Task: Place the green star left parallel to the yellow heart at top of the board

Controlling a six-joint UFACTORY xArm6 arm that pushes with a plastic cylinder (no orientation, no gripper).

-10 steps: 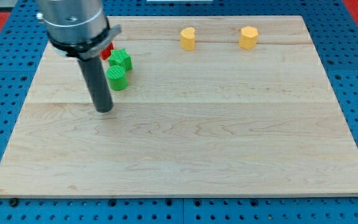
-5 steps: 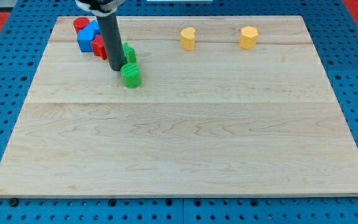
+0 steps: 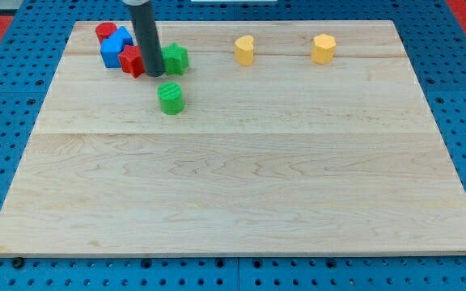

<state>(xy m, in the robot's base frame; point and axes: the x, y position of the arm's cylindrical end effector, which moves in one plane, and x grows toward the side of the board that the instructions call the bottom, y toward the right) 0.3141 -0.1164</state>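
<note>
The green star point(image 3: 175, 59) lies near the view's top left of the wooden board point(image 3: 241, 178). The yellow heart point(image 3: 244, 49) stands to its right, along the top edge. My tip point(image 3: 154, 74) is on the board, touching the green star's left side, between it and a red block point(image 3: 133, 61). The rod rises out of the view's top.
A green cylinder point(image 3: 171, 99) stands just below the star. A blue block point(image 3: 115, 47) and a red cylinder point(image 3: 104, 32) cluster left of the red block. A yellow hexagon block point(image 3: 324, 48) stands at the top right.
My tip moved from the left middle up to the block cluster. The green star slid right and up toward the yellow heart. The green cylinder shifted slightly right and now stands apart.
</note>
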